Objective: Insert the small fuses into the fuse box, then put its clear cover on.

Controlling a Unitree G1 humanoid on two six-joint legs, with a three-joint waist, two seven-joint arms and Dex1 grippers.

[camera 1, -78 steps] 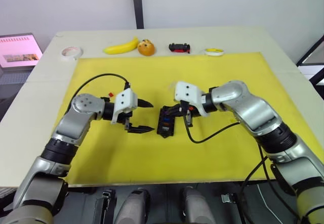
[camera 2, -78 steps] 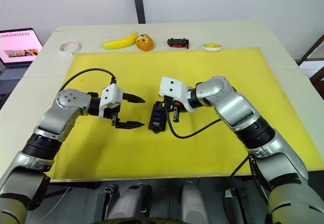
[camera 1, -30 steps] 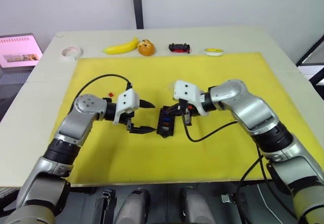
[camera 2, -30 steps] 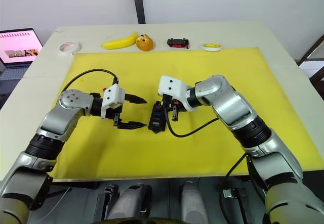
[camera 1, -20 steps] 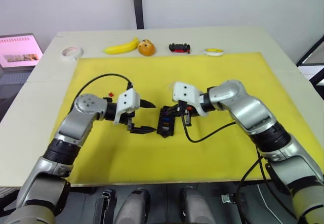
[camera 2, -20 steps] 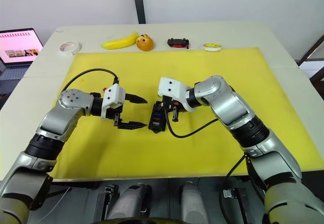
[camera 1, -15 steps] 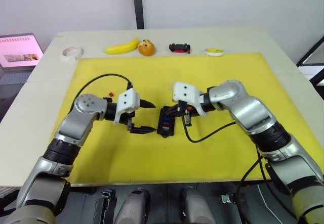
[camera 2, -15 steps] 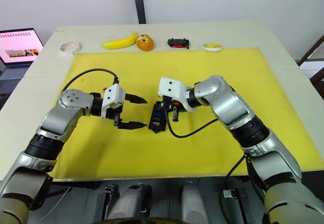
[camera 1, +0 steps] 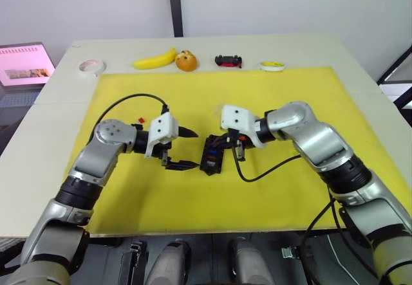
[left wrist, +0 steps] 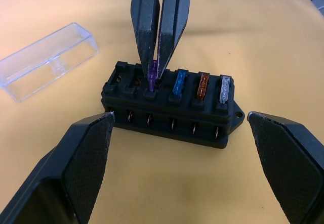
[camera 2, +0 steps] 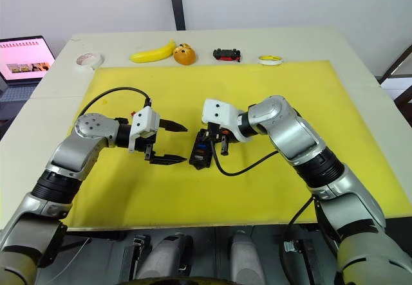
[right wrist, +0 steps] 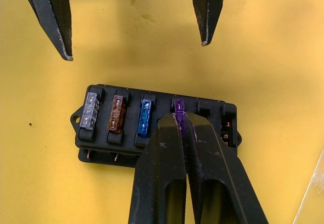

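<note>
While R gripper (right wrist: pixel 180 120) pinches purple fuse (left wrist: pixel 152 75) in fuse box (left wrist: pixel 169 107) | L gripper (camera 1: pixel 185 148) wide, just beside

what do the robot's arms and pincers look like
Both arms are silver-grey metal with rounded joints and black bands. Each wrist carries a white boxy housing, with a black cable looping back to the arm. The left pincer and right pincer each have two black tapered fingers; the left fingers' inner faces are finely textured.

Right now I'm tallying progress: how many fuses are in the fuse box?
4 in one row of the fuse box: grey fuse, brown fuse, blue fuse, and purple fuse, pinched by the right gripper. Two end slots look empty.
</note>
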